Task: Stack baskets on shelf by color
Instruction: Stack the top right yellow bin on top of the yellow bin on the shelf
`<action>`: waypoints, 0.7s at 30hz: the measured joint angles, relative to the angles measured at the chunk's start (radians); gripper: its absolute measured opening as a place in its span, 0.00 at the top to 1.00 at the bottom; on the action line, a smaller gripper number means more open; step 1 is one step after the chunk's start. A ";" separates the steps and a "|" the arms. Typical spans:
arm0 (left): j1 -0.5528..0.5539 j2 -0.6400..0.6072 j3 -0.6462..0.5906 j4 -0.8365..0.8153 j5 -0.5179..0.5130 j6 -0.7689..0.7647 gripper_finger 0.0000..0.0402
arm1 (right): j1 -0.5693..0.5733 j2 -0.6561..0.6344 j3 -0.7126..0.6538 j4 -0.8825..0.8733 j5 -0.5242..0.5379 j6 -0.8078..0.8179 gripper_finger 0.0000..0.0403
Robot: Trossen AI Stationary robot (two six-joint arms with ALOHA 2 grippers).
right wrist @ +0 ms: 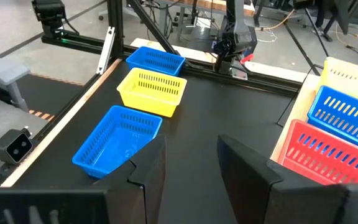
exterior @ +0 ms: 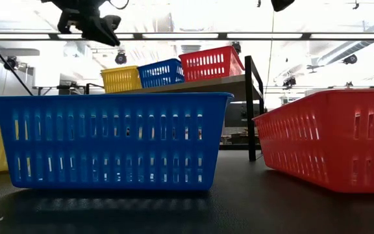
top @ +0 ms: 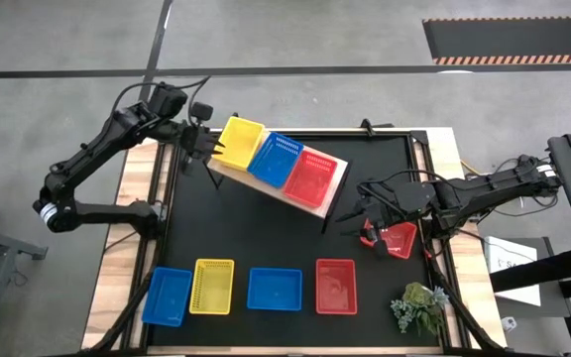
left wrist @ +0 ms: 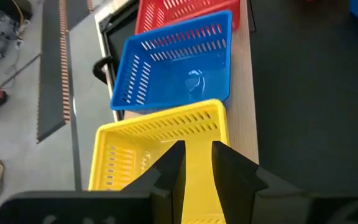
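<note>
The wooden shelf [top: 338, 182] stands at the table's far middle. On it lie a yellow basket [top: 239, 141], a blue basket [top: 276, 159] and a red basket [top: 311, 177] in a row. My left gripper [left wrist: 197, 163] hovers above the yellow basket's left end [left wrist: 148, 146], its fingers a little apart and empty. My right gripper [right wrist: 191, 158] is open and empty over the table right of the shelf. A tilted red basket [top: 400, 240] lies beside it. Near the table's front edge stand a blue basket [top: 167, 297], a yellow basket [top: 213, 286], a second blue basket [top: 275, 289] and a red basket [top: 336, 286].
A green plant [top: 419, 307] lies at the table's near right corner. The shelf's black legs [exterior: 249, 110] stand on the black table top. In the low view the near blue basket [exterior: 112, 140] and red basket [exterior: 333, 140] fill the foreground.
</note>
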 joint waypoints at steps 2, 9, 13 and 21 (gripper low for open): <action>-0.002 -0.015 -0.001 0.008 0.026 -0.034 0.85 | 0.000 0.000 0.000 0.000 0.000 0.000 0.66; -0.041 -0.021 -0.058 0.163 0.088 -0.298 0.88 | 0.000 0.000 0.000 0.000 0.000 -0.002 0.66; -0.081 -0.007 -0.111 0.301 0.054 -0.476 0.93 | 0.000 0.000 0.000 0.000 0.001 0.000 0.66; -0.136 0.022 -0.185 0.338 -0.077 -0.602 1.00 | 0.000 0.000 0.000 0.001 0.009 0.007 0.66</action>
